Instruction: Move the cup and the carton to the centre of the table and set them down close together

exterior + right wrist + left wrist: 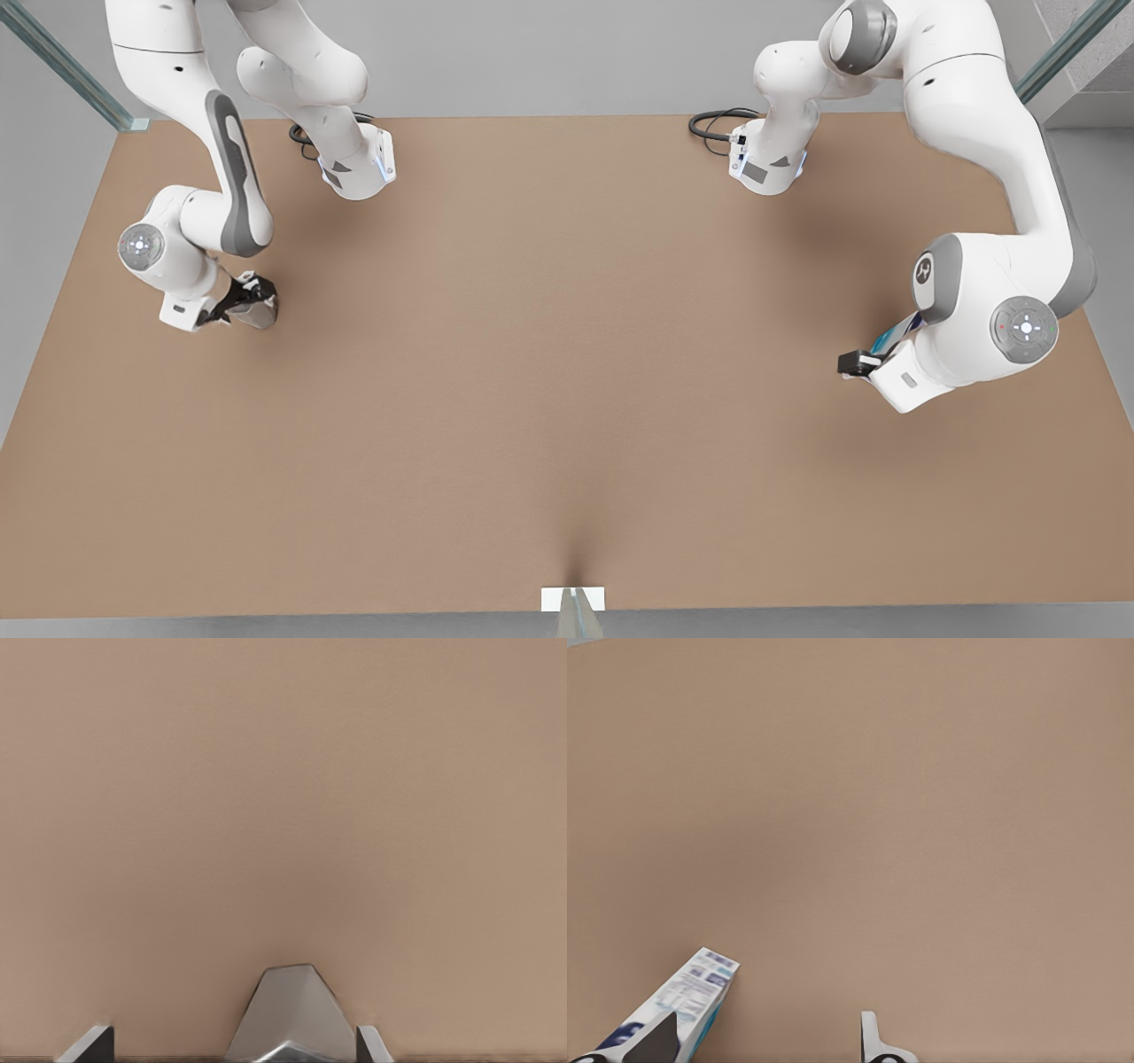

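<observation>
Silvery cup (288, 1014) sits inside spread right end effector (229, 1035), carton (691, 1001) touches spread left end effector (769, 1020)

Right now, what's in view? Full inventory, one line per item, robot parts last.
table: 1, matte light brown, spans most of the front view.
cup: 1, silvery-grey, faceted, at the front view's left, between the right gripper's fingers.
carton: 1, white with blue and teal print, at the front view's right, tilted, beside one finger of the left gripper.
cables: 2 dark loops, one at each arm base on the table's far edge.
white marker: 1, at the table's near edge, centre.
right gripper: 1, dark fingers, around the cup, open.
left gripper: 1, at the carton, open.
</observation>
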Available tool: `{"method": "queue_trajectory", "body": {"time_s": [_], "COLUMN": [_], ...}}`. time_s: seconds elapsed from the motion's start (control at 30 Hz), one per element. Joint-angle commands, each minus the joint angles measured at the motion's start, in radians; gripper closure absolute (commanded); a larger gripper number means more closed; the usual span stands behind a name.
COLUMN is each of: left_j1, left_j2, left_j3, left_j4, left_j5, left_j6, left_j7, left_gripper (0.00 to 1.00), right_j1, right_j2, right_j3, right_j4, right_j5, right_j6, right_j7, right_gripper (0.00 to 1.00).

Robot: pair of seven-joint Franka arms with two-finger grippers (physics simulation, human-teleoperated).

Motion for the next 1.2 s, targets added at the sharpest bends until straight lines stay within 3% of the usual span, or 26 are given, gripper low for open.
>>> {"method": "queue_trajectory", "body": {"time_s": [0.0, 0.47, 0.73, 0.83, 0.87, 0.97, 1.17], "left_j1": [0.000, 0.000, 0.000, 0.002, 0.000, 0.000, 0.002], "left_j2": [-0.001, 0.014, 0.021, 0.021, 0.021, 0.022, 0.027], "left_j3": [-0.001, -0.001, -0.001, 0.001, 0.001, 0.001, 0.001], "left_j4": [0.000, 0.000, 0.002, 0.002, 0.000, 0.000, 0.002], "left_j5": [0.001, 0.001, 0.001, 0.001, 0.001, 0.001, 0.003], "left_j6": [-0.001, 0.000, 0.000, 0.000, 0.000, 0.000, 0.002], "left_j7": [-0.001, -0.001, -0.001, -0.001, -0.001, -0.001, -0.001], "left_gripper": [0.00, 0.00, 0.00, 0.00, 0.00, 0.00, 0.00], "right_j1": [0.014, -0.046, -0.052, -0.055, -0.061, -0.073, -0.073], "right_j2": [-0.002, -0.045, -0.018, 0.007, 0.007, 0.016, 0.033], "right_j3": [-0.003, -0.017, -0.017, -0.017, -0.017, -0.019, -0.043], "right_j4": [-0.005, -0.140, -0.211, -0.200, -0.200, -0.197, -0.190], "right_j5": [0.000, 0.000, 0.000, 0.000, 0.000, 0.000, 0.000], "right_j6": [0.002, 0.056, 0.184, 0.223, 0.223, 0.224, 0.223], "right_j7": [-0.004, -0.055, -0.053, -0.056, -0.056, -0.071, -0.084], "right_gripper": [0.00, 0.00, 0.00, 0.28, 0.48, 0.79, 0.79]}}
